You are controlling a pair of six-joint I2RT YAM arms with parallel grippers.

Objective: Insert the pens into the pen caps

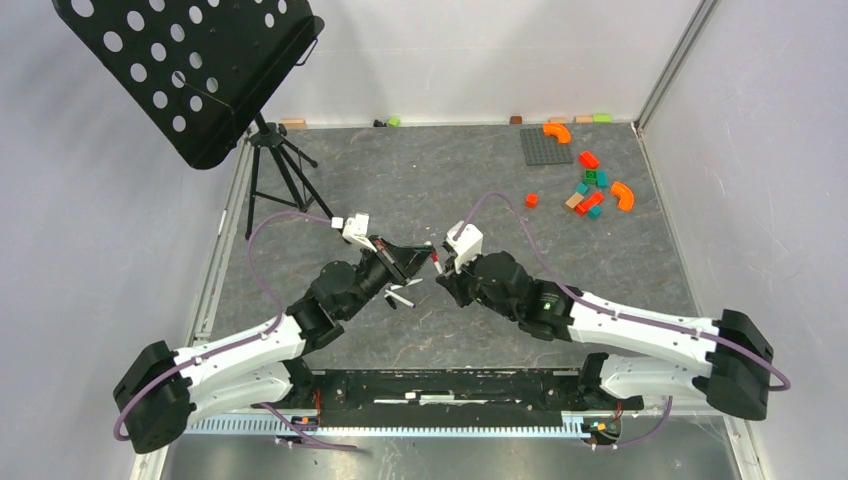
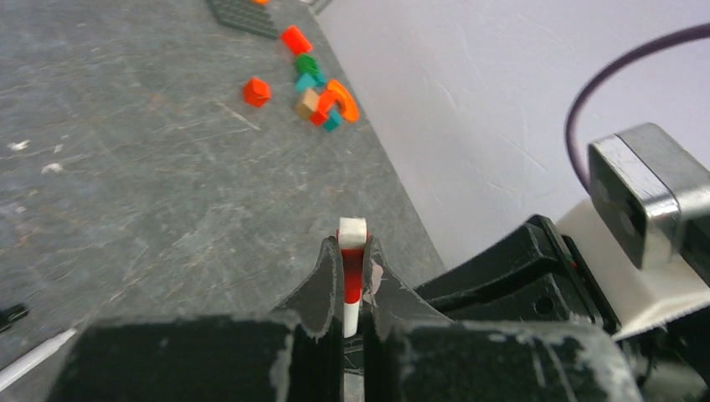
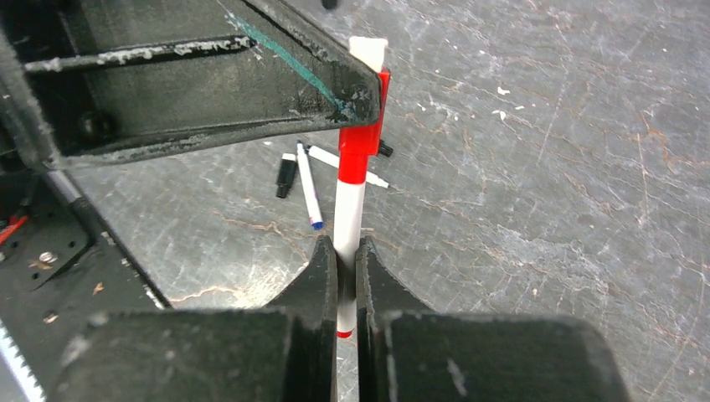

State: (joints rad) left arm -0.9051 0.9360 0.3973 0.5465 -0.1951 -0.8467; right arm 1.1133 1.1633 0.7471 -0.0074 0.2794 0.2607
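Note:
My right gripper (image 3: 345, 244) is shut on the white barrel of the red pen (image 3: 348, 209), whose red rear end shows behind the jaws. My left gripper (image 2: 352, 244) is shut on the red cap (image 2: 353, 272), which has a white end. In the right wrist view the red cap (image 3: 360, 151) sits on the pen's front end, under the left gripper's fingers (image 3: 335, 84). From above, the left gripper (image 1: 418, 262) and right gripper (image 1: 447, 262) meet at mid-table. The black cap (image 3: 286, 176) and two other white pens (image 3: 308, 186) lie loose on the table.
A black perforated music stand (image 1: 190, 70) on a tripod (image 1: 280, 170) stands at the far left. Coloured toy blocks (image 1: 590, 185) and a grey baseplate (image 1: 545, 147) lie at the far right. White walls enclose the table.

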